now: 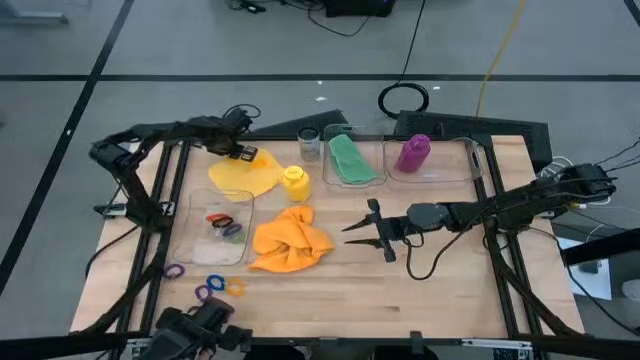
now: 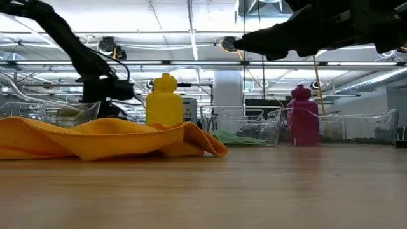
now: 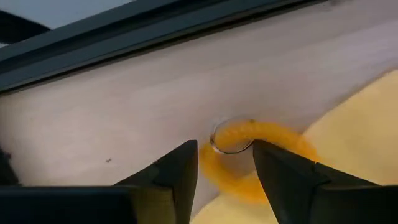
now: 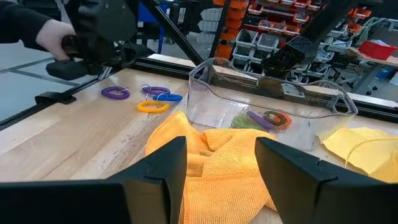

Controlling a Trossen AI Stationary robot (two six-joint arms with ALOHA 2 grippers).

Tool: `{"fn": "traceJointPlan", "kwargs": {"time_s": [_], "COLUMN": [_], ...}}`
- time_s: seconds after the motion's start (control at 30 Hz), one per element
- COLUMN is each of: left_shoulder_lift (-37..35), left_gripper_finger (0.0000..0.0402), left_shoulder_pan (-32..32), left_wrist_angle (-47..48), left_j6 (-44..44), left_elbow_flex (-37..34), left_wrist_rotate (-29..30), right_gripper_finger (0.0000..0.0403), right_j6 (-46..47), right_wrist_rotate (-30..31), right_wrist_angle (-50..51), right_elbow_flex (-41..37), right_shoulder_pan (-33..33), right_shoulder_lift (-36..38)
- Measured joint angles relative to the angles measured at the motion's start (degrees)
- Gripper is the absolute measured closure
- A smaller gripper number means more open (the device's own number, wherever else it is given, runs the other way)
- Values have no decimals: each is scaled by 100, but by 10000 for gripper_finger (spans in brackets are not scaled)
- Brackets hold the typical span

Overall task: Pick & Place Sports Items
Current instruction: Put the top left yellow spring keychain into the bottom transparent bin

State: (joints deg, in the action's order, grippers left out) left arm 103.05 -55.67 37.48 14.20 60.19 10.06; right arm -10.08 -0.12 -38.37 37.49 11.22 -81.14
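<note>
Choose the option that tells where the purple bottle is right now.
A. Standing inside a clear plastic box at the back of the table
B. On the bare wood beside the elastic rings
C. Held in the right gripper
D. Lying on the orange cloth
A: the purple bottle stands upright inside a clear plastic box at the table's back edge, apart from both grippers.

Left gripper (image 1: 243,152) sits low at the far edge of the yellow cloth (image 1: 240,178), fingers parted. Right gripper (image 1: 362,230) hangs off to the orange cloth's right, jaws apart, pointing back toward it.
</note>
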Motion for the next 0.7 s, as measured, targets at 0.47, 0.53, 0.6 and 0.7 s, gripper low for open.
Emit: {"fn": "traceJointPlan", "kwargs": {"time_s": [0.47, 0.53, 0.6, 0.7], "left_shoulder_lift": [6, 6, 6, -2], "left_gripper_finger": [307, 337, 368, 398], "left_shoulder_pan": [-105, -157, -210, -299], "left_wrist_angle": [64, 138, 197, 278], "left_j6": [132, 140, 145, 145], "left_elbow_flex": [39, 39, 45, 59], "left_wrist_rotate": [-126, -124, -160, -297], "right_gripper_finger": [268, 268, 268, 268], "right_j6": [2, 2, 2, 2], "right_wrist_rotate": [0, 0, 0, 0], "right_wrist_angle": [0, 1, 0, 1], "right_elbow_flex": [-1, 0, 0, 0], "right_shoulder_pan": [2, 1, 2, 1], "right_shoulder_lift": [0, 0, 0, 0]}}
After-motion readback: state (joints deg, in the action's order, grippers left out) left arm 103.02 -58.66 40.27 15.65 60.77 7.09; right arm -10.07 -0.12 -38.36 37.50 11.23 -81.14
